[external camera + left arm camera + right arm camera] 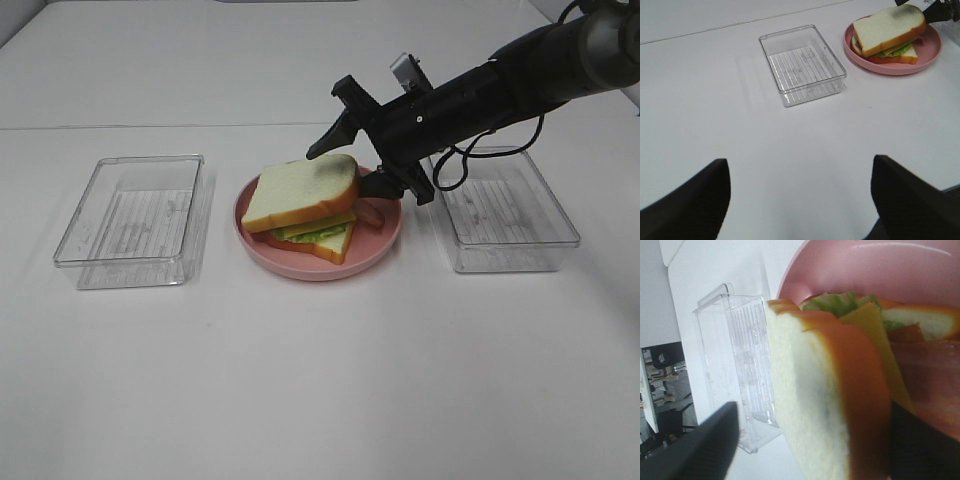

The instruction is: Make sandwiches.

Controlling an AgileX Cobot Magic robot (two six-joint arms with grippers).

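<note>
The sandwich [305, 210] sits on a round pink plate [385, 238] between two clear plastic trays on the white table [320, 380]. Its top white slice, orange-brown crusted, lies tilted over yellow cheese, green lettuce and red-brown bacon. The right gripper [350, 165] straddles that slice's far edge, jaws apart. The left gripper [800, 200] hangs above bare table, jaws spread wide.

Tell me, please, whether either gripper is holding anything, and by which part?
Nothing is clearly held. The right gripper straddles the top bread slice at its plate-side edge, jaws apart. The left gripper is open and empty.
</note>
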